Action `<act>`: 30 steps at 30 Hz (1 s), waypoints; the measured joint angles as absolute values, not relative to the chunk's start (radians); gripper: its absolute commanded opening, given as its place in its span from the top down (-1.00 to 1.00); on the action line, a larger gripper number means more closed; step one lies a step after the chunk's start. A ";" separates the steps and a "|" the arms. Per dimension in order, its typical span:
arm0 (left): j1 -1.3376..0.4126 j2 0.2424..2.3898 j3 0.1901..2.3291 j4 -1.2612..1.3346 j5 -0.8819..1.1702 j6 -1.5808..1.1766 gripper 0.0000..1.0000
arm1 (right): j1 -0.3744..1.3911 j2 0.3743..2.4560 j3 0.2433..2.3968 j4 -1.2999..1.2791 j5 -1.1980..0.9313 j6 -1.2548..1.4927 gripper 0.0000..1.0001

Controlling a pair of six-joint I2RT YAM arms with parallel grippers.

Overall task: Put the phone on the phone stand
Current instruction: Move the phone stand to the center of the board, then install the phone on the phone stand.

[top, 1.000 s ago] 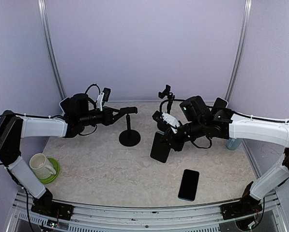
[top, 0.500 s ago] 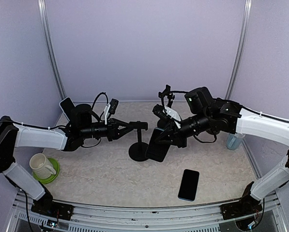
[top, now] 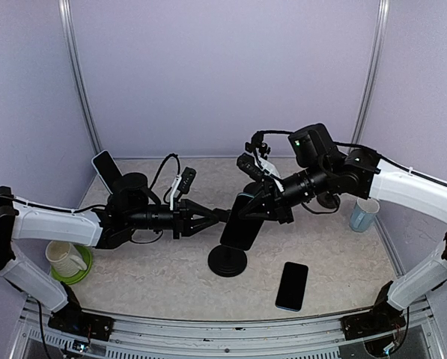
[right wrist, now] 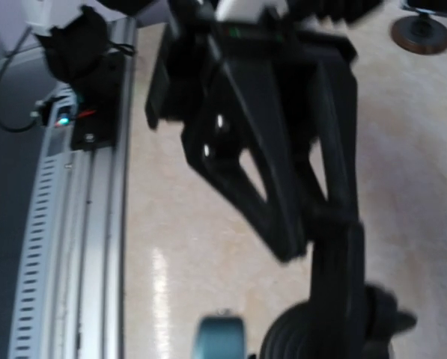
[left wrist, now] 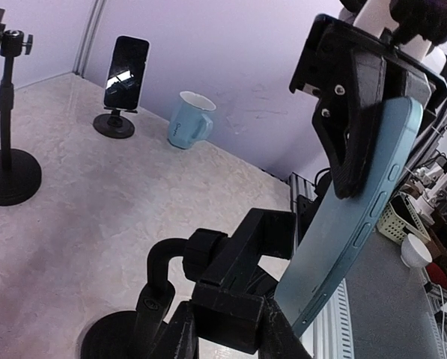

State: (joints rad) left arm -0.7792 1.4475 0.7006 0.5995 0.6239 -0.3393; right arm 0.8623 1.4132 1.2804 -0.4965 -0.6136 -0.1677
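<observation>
- The left gripper point(top: 210, 218) is closed on the clamp head of the black phone stand with a round weighted base point(top: 227, 262). In the left wrist view its two fingers flank that head from below, and the stem and base are just under it.
- The right gripper point(top: 253, 210) is clamped shut across the upper part of the teal-backed slab smartphone point(top: 238, 232), one black finger flat against the phone's face.
- The phone hangs from the right gripper, clear of the table, with its free lower end reaching down and towards the left gripper.
- The key relation is that the phone's lower end sits just beside the stand's head, on the side away from the left gripper's wrist. I cannot tell whether it touches the head or is only very near it, because the right wrist view is too blurred to settle it.
- The phone's long axis is steep but tilted, with the top leaning back towards the right gripper. The stand's head lies crosswise to it.
- The two grippers meet nose to nose. The right one carries the phone and is the arm placed to seat it, while the left one looks set to steady the stand.
- The next move probably calls for lowering the phone's bottom edge into the head while keeping the tilt, as a skewed entry could push the stand over.
- A second dark phone lying flat point(top: 291, 285) is on the table below the right gripper, on its near side.
- A spare black stand point(top: 257, 146) rises behind the right gripper.
</observation>
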 measured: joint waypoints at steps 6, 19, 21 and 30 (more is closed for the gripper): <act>-0.805 1.438 0.679 0.612 0.616 -0.332 0.37 | 0.862 1.409 1.319 -0.530 -0.664 -0.192 1.00; -0.803 1.359 0.669 0.585 0.614 -0.259 -0.15 | 0.862 1.354 1.349 -0.545 -0.722 -0.220 1.00; -0.796 1.359 0.669 0.568 0.620 -0.250 -0.20 | 0.862 1.353 1.358 -0.551 -0.725 -0.224 1.00; -0.697 1.311 0.668 0.496 0.686 -0.222 -0.35 | 0.862 1.295 1.383 -0.568 -0.699 -0.250 1.00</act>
State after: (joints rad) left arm -0.6971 1.3109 0.6682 0.4961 0.6857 -0.2218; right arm 0.8623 1.2949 1.3830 -0.5678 -0.6991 -0.2497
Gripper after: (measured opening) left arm 0.662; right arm 0.082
